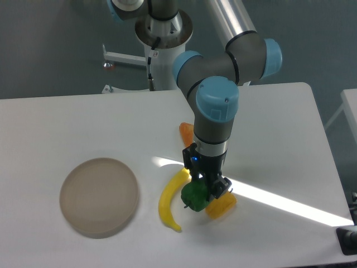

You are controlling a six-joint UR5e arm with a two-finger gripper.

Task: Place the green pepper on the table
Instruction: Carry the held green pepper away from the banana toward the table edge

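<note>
Crowding is the main risk: gripper (205, 191) looks closed on the green pepper (194, 196), well above the table (67, 123), between the banana (169, 200) and the orange pepper (221, 206). If the jaws open here, it may roll against 1 of these 2

Arm reaches forward from its base, wrist turned straight down over the tabletop (67, 123). Tool (205, 190) points vertically downward, well above the table, its fingers closed around the green pepper (193, 196).
</note>
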